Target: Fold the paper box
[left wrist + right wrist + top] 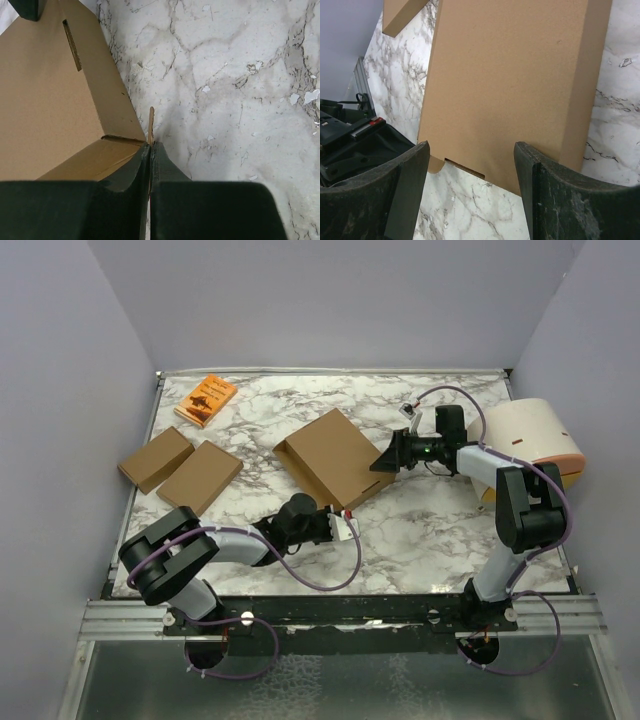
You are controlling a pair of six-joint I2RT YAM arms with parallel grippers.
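Lilac walls close in three sides of the marble tabletop [440, 530]. At its middle lies the paper box [335, 455], mostly closed into a flat brown slab and turned on the diagonal. We read its long sides as running from the far edge toward the near right corner. Two smaller folded boxes [155, 458] sit by the left edge, an orange book [206, 400] at the far left corner. Right gripper [471, 147] stands at the box's right-hand side, jaws spread wide, brown top face filling the gap ahead; whether it touches, we cannot tell. Left gripper [151, 146] is at the box's near corner, fingers [167, 167] pressed together on a thin tab [151, 122] that stands edge-on just outside the side wall. In the left wrist view the box lies left of the fingers, so we judge the tab must swing that way; the left arm is placed for it. A slit [72, 45] shows in the panel beyond.
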